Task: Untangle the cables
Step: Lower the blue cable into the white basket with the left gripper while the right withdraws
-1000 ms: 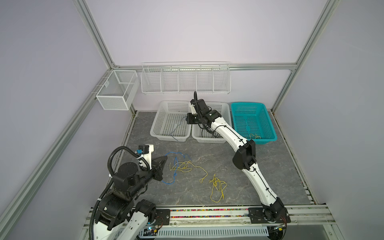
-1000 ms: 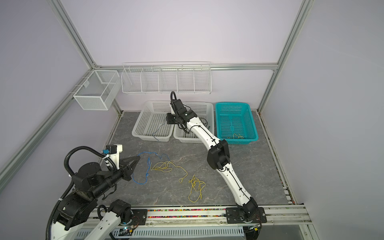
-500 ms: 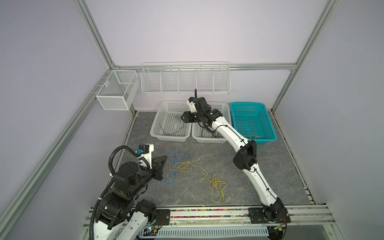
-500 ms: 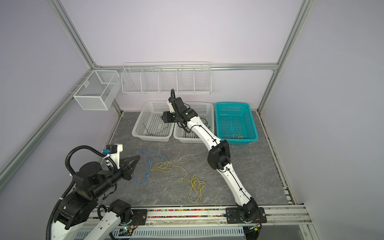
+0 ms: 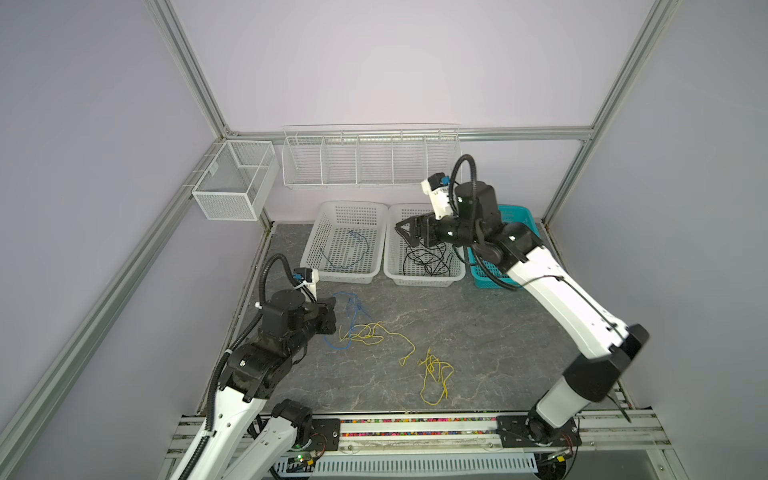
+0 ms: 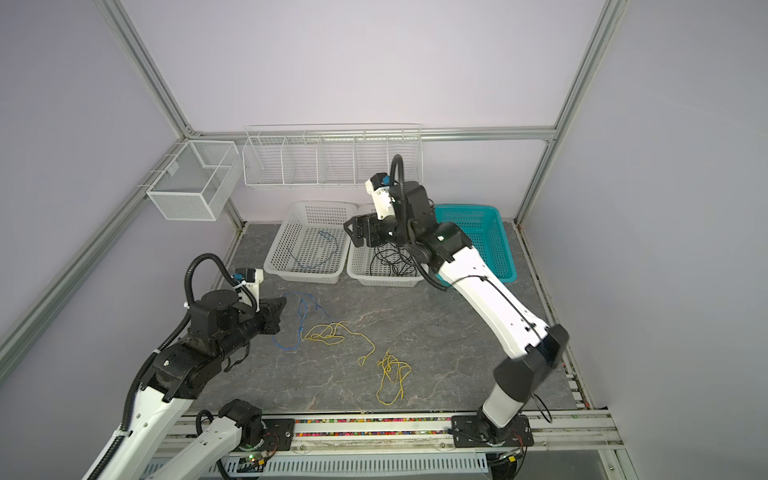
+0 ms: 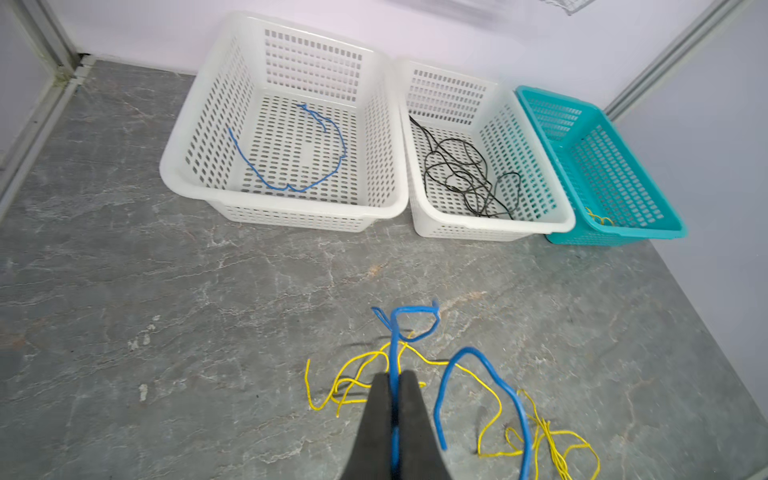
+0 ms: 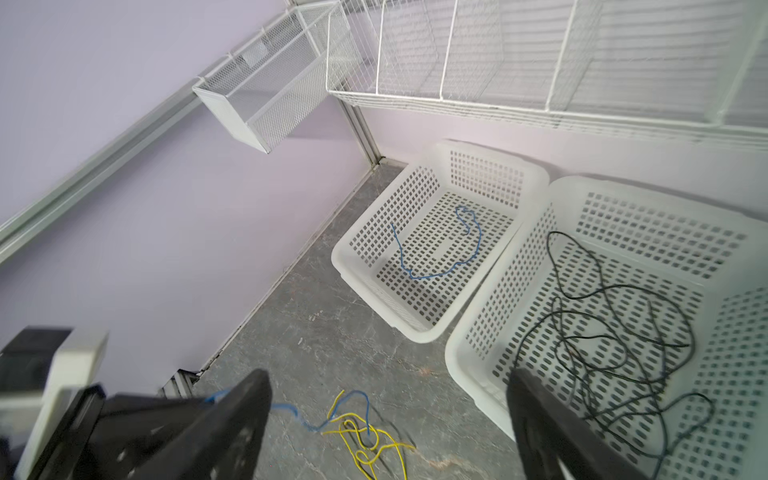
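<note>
Left gripper [image 7: 395, 376] jaws clamped on blue cable [image 7: 394, 353]; right gripper [image 5: 411, 235] jaws spread, empty. Yellow cable [image 7: 308, 384], looped just ahead of left jaws, likely dragged along if pulled.

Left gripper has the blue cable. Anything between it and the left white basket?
Only bare table lies between the left gripper and the basket; nothing stands there. But the blue cable crosses the yellow cable just past the gripper, so the yellow may drag along.

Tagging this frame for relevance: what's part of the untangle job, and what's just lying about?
Job: left gripper, shut on the blue cable; yellow cables; black cables; right gripper, open; white baskets; teal basket.
Lying about: wire rack; mesh box.
</note>
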Robot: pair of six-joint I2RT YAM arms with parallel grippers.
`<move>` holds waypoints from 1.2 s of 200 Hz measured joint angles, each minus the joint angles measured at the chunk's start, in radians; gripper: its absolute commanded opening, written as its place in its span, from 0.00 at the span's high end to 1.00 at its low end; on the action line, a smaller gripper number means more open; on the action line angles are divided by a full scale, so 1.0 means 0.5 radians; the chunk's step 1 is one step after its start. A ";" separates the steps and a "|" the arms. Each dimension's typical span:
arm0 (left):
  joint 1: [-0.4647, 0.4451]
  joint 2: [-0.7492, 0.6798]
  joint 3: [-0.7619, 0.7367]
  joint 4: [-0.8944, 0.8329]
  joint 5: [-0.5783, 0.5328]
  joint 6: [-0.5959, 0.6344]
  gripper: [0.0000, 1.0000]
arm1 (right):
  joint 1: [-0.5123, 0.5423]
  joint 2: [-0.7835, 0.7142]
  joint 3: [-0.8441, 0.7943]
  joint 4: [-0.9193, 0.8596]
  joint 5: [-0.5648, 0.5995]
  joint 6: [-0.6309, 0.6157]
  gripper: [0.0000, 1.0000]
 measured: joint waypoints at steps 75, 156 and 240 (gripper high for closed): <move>0.204 0.790 0.626 0.384 -0.273 0.127 1.00 | 0.005 -1.131 -1.247 0.037 0.157 0.078 0.12; 0.494 1.820 1.138 0.672 -0.344 0.159 1.00 | 0.006 -1.828 -1.507 -0.439 0.239 0.166 0.12; 0.497 2.327 1.452 0.685 -0.352 0.214 0.90 | 0.006 -2.054 -1.825 -0.731 0.213 0.324 0.12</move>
